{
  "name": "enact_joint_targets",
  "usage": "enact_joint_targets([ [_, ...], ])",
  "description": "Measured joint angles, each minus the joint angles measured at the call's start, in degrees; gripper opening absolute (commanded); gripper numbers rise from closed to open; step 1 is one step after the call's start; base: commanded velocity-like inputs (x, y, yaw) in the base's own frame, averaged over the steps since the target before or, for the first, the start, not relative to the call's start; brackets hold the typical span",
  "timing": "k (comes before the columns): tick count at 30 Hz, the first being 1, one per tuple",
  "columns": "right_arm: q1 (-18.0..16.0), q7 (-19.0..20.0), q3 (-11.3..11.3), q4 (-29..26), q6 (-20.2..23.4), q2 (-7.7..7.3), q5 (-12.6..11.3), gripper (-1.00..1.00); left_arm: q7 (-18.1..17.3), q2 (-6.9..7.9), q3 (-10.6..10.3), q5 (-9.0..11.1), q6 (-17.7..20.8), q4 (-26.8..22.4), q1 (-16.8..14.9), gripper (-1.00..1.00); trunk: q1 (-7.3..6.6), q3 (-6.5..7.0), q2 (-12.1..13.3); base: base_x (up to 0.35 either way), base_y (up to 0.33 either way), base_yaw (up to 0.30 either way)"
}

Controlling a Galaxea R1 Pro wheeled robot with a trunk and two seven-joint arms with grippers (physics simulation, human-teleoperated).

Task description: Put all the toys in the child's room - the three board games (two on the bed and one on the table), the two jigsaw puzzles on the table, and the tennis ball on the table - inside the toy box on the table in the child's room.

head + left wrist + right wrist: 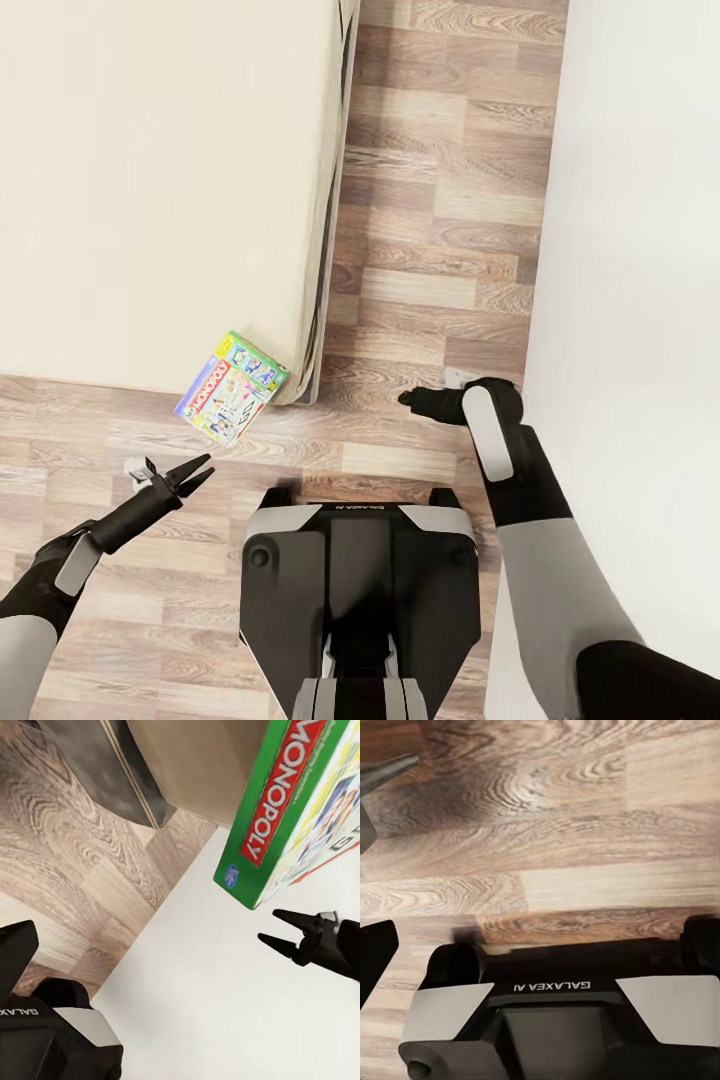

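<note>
One board game, a green-edged carton with a red Monopoly banner point(232, 388), lies tilted at the near corner of the cream bed point(150, 180), beside the wood floor. I cannot tell whether it rests on the floor or leans on the bed. The left wrist view shows its green side point(281, 810) close up. My left gripper point(208, 465) is open a short way below the carton, pointing at it without touching. My right gripper point(404, 398) hovers over the floor to the carton's right, and its fingers stand apart point(267, 926). The toy box and table are out of view.
A white wall point(640, 250) runs along the right, close to my right arm. A strip of wood-plank floor point(440, 200) lies between bed and wall. My dark base point(355, 580) is at the bottom centre, also seen as the base point(555, 1020).
</note>
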Motion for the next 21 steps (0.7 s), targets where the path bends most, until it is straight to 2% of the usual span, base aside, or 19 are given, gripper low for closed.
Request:
enact_joint_targets([
  [8,-0.35,0.0,-0.12,0.82,0.0,-0.06,0.07,1.0,-0.04,-0.11,-0.74,-0.08,-0.09,0.0,0.0,1.0,0.0,0.0,0.0,0.0,0.0,0.0],
  [12,-0.39,0.0,-0.14,0.94,0.0,-0.1,0.08,1.0,-0.15,-0.13,-2.38,-0.05,-0.25,0.0,0.0,1.0,0.0,0.0,0.0,0.0,0.0,0.0],
  [16,-0.4,0.0,-0.15,1.09,0.0,-0.23,0.09,1.0,-3.66,-0.23,-3.41,-0.02,-0.32,-0.03,0.0,1.0,0.0,0.0,0.0,0.0,0.0,0.0],
  [21,-0.36,0.0,-0.1,1.05,0.0,-0.28,0.12,1.0,-6.57,-0.48,-3.63,-0.07,-0.33,-0.05,0.0,1.0,0.0,0.0,0.0,0.0,0.0,0.0],
])
